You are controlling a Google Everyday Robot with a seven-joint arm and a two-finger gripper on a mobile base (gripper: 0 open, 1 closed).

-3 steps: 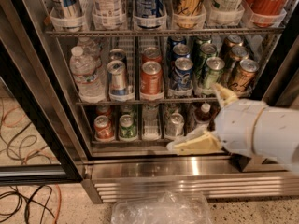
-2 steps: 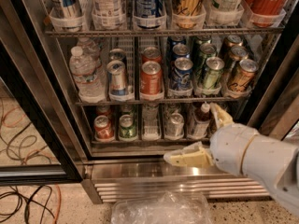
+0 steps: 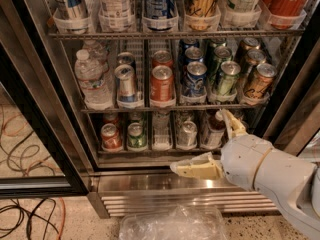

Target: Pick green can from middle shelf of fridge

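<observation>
The green can stands upright at the front of a lane on the middle shelf of the fridge, right of centre. A second green can stands behind it. My gripper is open and empty, below and in front of the green can, at the height of the bottom shelf. One cream finger points left over the steel base. The other finger points up toward the middle shelf. The white arm comes in from the lower right.
On the middle shelf, blue cans stand left of the green can and bronze cans right of it. An orange can, a silver can and a water bottle stand further left. Tall cans fill the rack above. A plastic bag and cables lie on the floor.
My gripper has dropped lower and slightly left, from just under the middle shelf to bottom-shelf height. The cans have not moved.
</observation>
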